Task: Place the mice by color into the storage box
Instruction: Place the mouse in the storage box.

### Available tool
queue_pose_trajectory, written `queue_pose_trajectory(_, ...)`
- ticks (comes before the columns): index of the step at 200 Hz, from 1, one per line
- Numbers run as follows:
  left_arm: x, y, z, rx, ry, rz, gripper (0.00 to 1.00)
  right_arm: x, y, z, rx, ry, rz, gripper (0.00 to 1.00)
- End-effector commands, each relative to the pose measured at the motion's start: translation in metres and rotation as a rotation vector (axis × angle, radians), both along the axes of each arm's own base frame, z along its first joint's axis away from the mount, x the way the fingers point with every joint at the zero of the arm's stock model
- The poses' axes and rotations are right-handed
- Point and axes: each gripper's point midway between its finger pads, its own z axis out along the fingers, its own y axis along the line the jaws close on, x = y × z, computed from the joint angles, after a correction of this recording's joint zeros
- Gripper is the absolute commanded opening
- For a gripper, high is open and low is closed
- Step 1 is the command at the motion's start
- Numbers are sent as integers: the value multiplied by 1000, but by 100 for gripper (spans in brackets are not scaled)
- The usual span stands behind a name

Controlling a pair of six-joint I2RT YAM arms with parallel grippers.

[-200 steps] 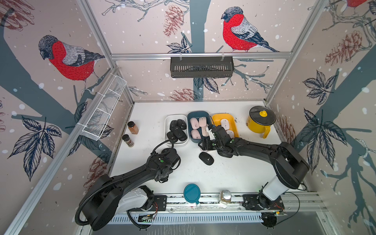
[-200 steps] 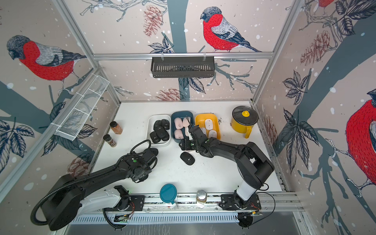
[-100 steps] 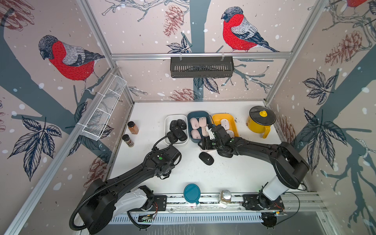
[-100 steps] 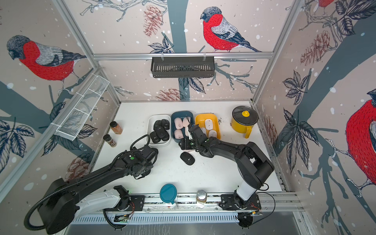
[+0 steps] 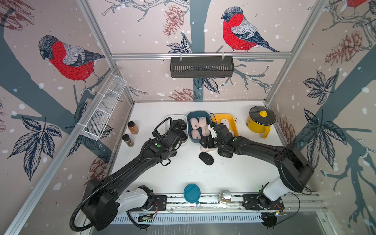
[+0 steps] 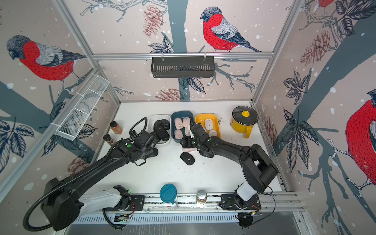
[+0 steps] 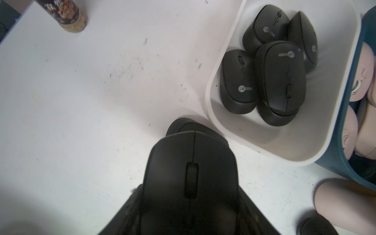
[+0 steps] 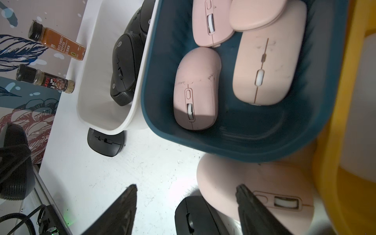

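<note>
One black mouse [image 7: 191, 162] is clamped by left gripper [image 7: 189, 195], likely for the white bin [image 7: 207, 95]; right gripper [image 8: 186, 186] is spread over pink mouse [image 8: 264, 183].

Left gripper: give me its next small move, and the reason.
Probably carry its load forward over the white bin and only then open. The left gripper is shut on a black mouse, which is outside the bin, just short of its rim. Four black mice already lie inside that bin, so the colour matches.
</note>
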Motion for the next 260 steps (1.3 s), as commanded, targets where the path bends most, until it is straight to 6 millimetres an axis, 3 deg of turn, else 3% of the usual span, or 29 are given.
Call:
queue_pose_trajectory(1,21,1,13,48,-44,-41,54,1,-6,4,-13,-17,-15,77)
queue_pose_trajectory(26,48,-7,24,79,-84,-83,55,3,-12,6,-19,-23,-28,77)
queue_pose_trajectory(99,115,-27,28,167,-138,-143,55,5,-19,12,-22,-32,-53,77)
queue_pose_trajectory(193,166,-32,20,169,-184,-162,56,11,-26,18,-31,-45,-76,77)
queue_pose_trajectory(260,182,-39,7,177,-181,-190,56,13,-33,18,-35,-49,-99,77)
